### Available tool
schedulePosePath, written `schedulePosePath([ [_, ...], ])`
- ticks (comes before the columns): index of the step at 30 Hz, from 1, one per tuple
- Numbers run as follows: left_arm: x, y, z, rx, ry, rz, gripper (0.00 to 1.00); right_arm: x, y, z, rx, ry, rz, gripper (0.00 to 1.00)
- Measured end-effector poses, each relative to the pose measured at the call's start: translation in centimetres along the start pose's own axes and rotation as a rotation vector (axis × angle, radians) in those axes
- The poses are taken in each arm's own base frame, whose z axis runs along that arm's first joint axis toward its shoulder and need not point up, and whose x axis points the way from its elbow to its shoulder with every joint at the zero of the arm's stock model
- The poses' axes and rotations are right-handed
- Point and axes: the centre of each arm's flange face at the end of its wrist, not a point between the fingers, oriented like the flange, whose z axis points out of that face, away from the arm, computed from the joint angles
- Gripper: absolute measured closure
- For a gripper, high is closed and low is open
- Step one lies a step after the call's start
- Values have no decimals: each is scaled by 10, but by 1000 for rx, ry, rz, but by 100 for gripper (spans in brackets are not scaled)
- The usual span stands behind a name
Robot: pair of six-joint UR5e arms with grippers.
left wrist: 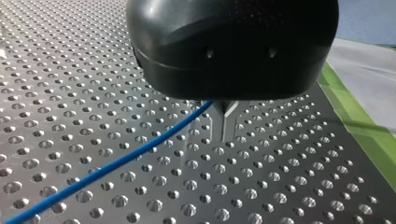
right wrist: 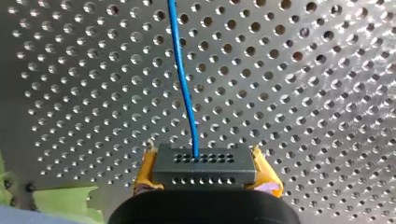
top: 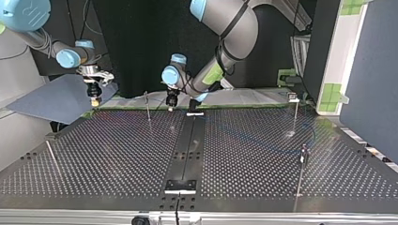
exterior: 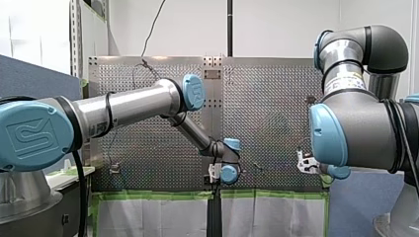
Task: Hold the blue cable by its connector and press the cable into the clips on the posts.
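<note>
In the right wrist view my right gripper (right wrist: pixel 205 163) is shut on a dark grey connector (right wrist: pixel 205 171) with rows of small holes, yellow pads (right wrist: pixel 144 171) on either side of it. The blue cable (right wrist: pixel 182 79) leaves the connector and runs ahead over the perforated table (right wrist: pixel 303 93). In the left wrist view the blue cable (left wrist: pixel 116 161) runs slantwise up to my left gripper (left wrist: pixel 224 111), whose metal fingers are shut on it just above the plate. In the top view my right gripper (top: pixel 95 101) hangs at the far left edge and my left gripper (top: pixel 171 104) near the far middle.
Thin posts stand on the table (top: pixel 244 154): one beside my left gripper (top: pixel 148 107), two at the top view's right (top: pixel 294 105) (top: pixel 304 157), and one at its left (top: pixel 51 157). A dark central strip (top: pixel 187 145) runs across the plate. Green tape (left wrist: pixel 364 130) lines the table edge.
</note>
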Motion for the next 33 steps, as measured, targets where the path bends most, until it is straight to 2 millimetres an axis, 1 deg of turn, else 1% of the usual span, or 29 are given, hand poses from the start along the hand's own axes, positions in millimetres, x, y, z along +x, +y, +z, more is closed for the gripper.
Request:
schedulePosePath([
  [13, -3, -1, 1, -4, 2, 4, 100, 10, 10, 14, 12, 40, 16, 100],
  [25, -6, 15, 9, -55, -9, -15, 100, 22, 21, 31, 13, 80, 26, 100],
  [29, -7, 16, 11, -47, -11, -29, 100, 16, 23, 35, 12, 76, 29, 100],
  [33, -9, 18, 14, -38, -12, -44, 100, 0, 23, 38, 15, 49, 33, 100],
])
